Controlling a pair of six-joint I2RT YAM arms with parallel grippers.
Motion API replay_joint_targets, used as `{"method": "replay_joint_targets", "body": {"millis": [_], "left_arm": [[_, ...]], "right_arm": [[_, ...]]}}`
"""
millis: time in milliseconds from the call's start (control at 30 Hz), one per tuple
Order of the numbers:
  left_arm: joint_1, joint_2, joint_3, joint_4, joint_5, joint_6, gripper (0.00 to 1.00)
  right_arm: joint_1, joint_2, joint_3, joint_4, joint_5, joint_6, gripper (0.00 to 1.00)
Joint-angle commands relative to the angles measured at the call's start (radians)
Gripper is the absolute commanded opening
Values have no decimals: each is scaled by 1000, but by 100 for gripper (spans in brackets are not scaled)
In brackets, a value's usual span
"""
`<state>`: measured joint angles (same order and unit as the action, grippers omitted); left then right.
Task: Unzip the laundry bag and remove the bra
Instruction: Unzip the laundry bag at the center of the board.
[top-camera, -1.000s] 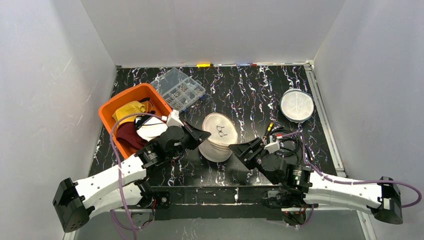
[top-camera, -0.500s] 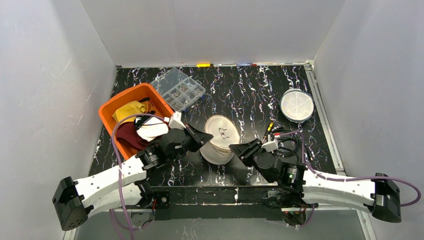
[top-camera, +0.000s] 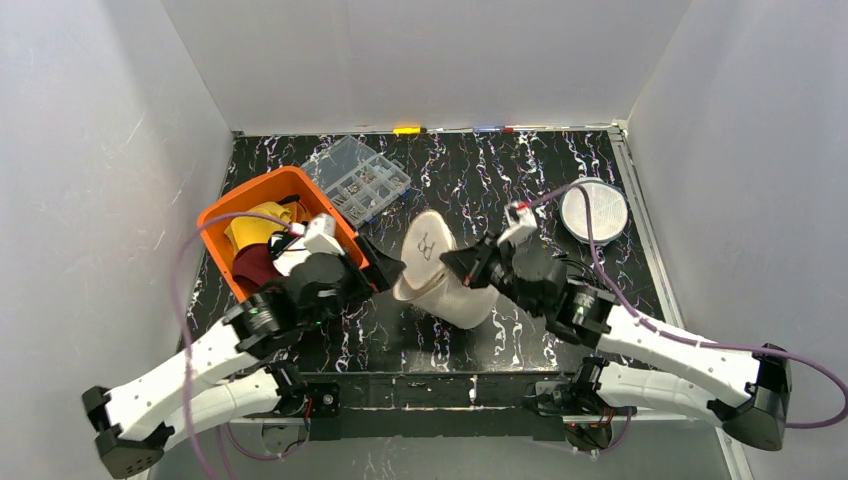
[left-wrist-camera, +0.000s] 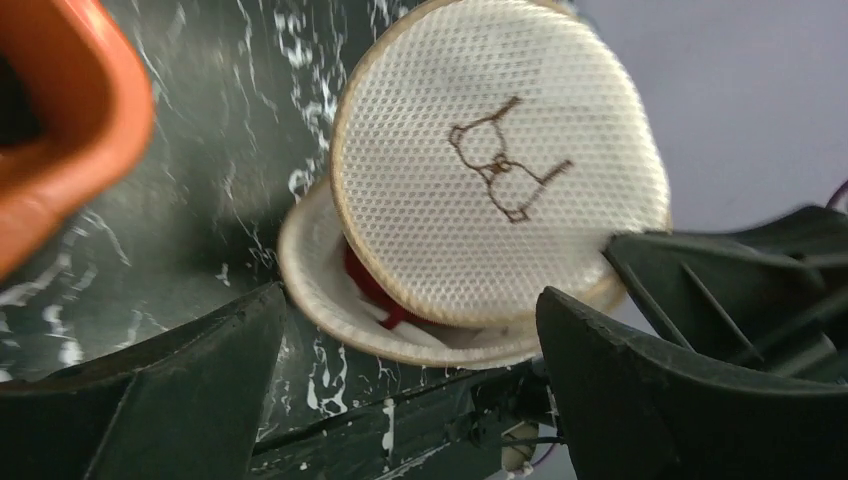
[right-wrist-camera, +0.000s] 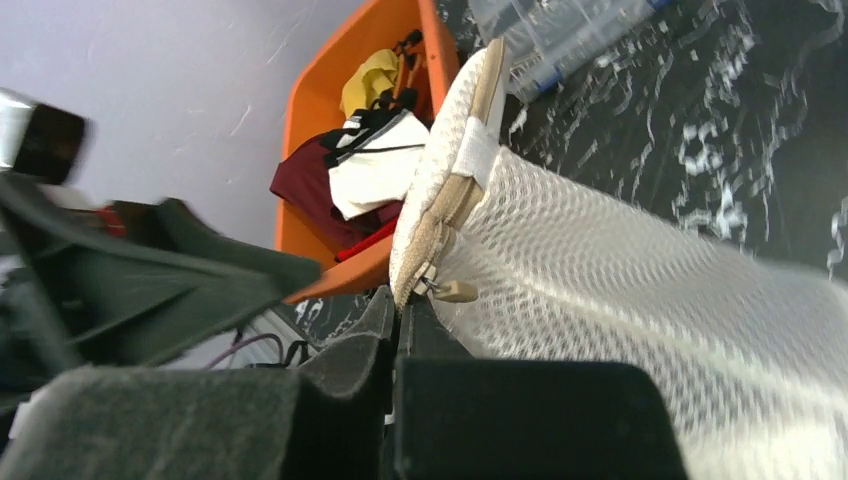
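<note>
The round white mesh laundry bag (top-camera: 455, 295) stands tilted up at the table's middle, its lid (left-wrist-camera: 500, 170) bearing a brown bra drawing. The bag gapes along its rim, and red fabric of the bra (left-wrist-camera: 372, 290) shows in the gap. My right gripper (top-camera: 452, 264) is shut on the bag's tan zipper rim (right-wrist-camera: 425, 255), just below the zipper pull (right-wrist-camera: 457, 291). To the bag's left, my left gripper (top-camera: 388, 268) hangs open, holding nothing. In the left wrist view the gripper (left-wrist-camera: 410, 390) has its fingers (left-wrist-camera: 150, 400) spread either side of the bag's lower edge.
An orange bin (top-camera: 225, 215) of clothes sits at the left, close behind my left arm. A clear compartment box (top-camera: 357, 177) lies behind it. A second round mesh bag (top-camera: 594, 210) lies at the right rear. Grey walls close in three sides.
My left gripper has opened and drawn back left off the bag. My right gripper has shut on the zipper rim and raised it, tipping the bag upright and farther back.
</note>
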<state>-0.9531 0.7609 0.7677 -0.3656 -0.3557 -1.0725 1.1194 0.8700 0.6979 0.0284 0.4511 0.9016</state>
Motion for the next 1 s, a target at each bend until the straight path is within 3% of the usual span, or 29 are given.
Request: {"method": "replay_joint_targets", "body": {"millis": [0, 100, 167, 333, 633, 967], "left_arm": [[1, -118, 187, -343, -200, 171, 94], [2, -178, 256, -375, -248, 236, 94], [2, -214, 279, -376, -265, 275, 94], [1, -280, 219, -352, -222, 301, 92], [2, -214, -16, -166, 50, 281, 89], [2, -13, -171, 77, 244, 225, 81]], "right_arm": [[-145, 149, 182, -5, -437, -308, 1], [-187, 271, 314, 20, -653, -362, 1], [-189, 301, 360, 43, -707, -392, 1], [-274, 231, 211, 101, -774, -401, 1], [-312, -56, -173, 19, -685, -454, 1], [-313, -191, -252, -27, -666, -412, 1]]}}
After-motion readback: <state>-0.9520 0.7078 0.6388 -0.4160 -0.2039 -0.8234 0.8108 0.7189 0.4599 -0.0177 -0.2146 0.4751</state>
